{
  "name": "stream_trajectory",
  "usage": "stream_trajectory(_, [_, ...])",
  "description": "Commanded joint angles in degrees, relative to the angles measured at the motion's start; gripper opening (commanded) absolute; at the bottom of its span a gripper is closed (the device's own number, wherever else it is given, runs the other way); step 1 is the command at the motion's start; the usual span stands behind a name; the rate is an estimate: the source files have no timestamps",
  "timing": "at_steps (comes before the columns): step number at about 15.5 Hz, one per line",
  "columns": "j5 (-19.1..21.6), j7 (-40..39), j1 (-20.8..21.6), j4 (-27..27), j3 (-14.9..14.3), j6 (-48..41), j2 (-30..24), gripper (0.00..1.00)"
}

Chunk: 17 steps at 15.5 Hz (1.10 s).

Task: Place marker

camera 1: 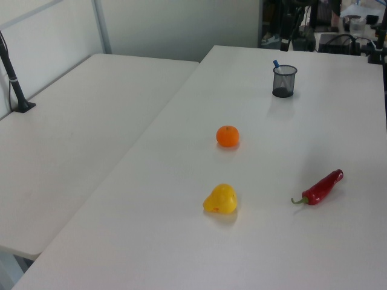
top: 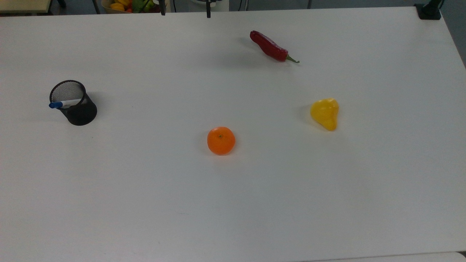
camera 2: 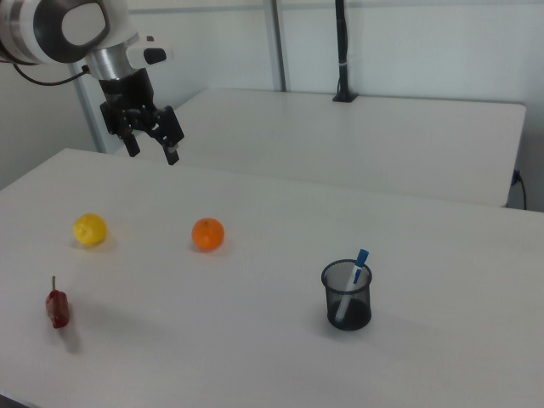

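Note:
The marker (top: 64, 103), white with a blue cap, stands slanted inside a black mesh cup (top: 77, 109) at the top view's left, cap poking over the rim. The right view shows the marker (camera 2: 357, 269) leaning in the cup (camera 2: 347, 297) too, and the left view shows its blue cap (camera 1: 276, 63) above the cup (camera 1: 284, 82). My gripper (camera 2: 153, 151) hangs open and empty high above the table, far from the cup, over the area behind the orange. In the top view its two fingers dip in at the far edge, gripper (top: 185, 11).
A red chili (top: 271, 46) lies near the far edge, an orange (top: 221, 140) sits mid-table, and a yellow pear-shaped fruit (top: 325, 113) sits toward the top view's right. A box of fruit (top: 127, 4) stands behind the table. A black clamp (top: 429, 11) holds the far right corner.

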Motion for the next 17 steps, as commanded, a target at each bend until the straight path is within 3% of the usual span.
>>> stream_trajectory(1, [2.2,-6.6,5.6,-1.8,-6.3,-0.9,-1.4,1.00])
stream_trajectory(5, [3.8,-13.1,6.5,-2.0,-8.4,-0.7,-1.3,1.00])
stream_trajectory(17, [3.9,-13.1,5.8,-1.9,-8.6,-0.5,-1.3,1.00])
